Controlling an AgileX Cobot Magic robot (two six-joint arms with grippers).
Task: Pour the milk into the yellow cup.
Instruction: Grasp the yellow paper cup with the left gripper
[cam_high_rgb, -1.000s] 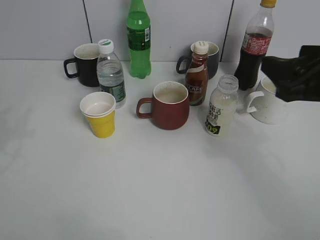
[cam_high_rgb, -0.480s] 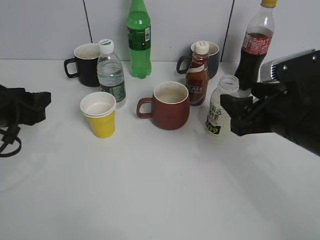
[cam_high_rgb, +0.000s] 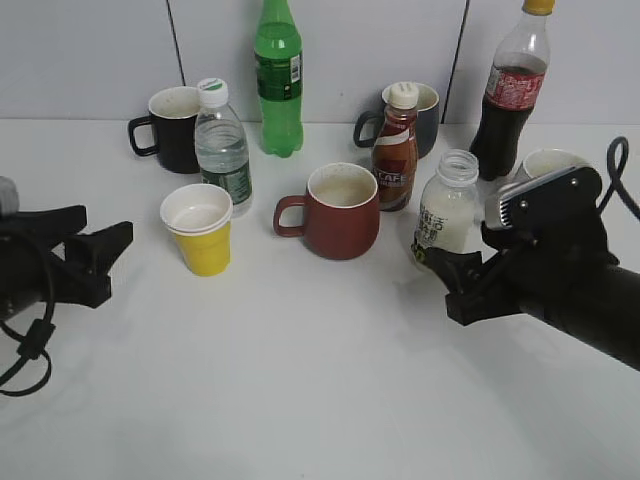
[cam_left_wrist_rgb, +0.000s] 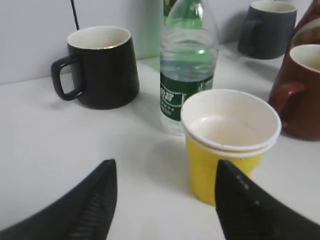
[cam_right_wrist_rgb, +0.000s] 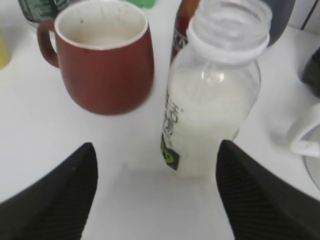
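The milk (cam_high_rgb: 446, 210) is a clear capless bottle of white liquid, upright right of centre; it also shows in the right wrist view (cam_right_wrist_rgb: 210, 110). My right gripper (cam_high_rgb: 445, 281) is open and empty, just in front of the bottle, which stands beyond the fingertips (cam_right_wrist_rgb: 157, 147), nearer the right finger. The yellow cup (cam_high_rgb: 203, 240) stands upright at the left, empty and white inside. My left gripper (cam_high_rgb: 105, 236) is open and empty, left of the cup. In the left wrist view the cup (cam_left_wrist_rgb: 212, 167) sits just ahead of the right finger of the open jaws (cam_left_wrist_rgb: 165, 167).
A dark red mug (cam_high_rgb: 340, 212) stands between cup and milk. A water bottle (cam_high_rgb: 222, 148) is right behind the cup. A coffee bottle (cam_high_rgb: 393, 150), black mug (cam_high_rgb: 172, 128), green bottle (cam_high_rgb: 277, 80), cola bottle (cam_high_rgb: 508, 95), grey mug (cam_high_rgb: 428, 110) and white mug (cam_high_rgb: 545, 163) line the back.
My right arm has dropped and swung left, ending in front of the milk bottle. My left arm came in from the left edge and moved toward the yellow cup.
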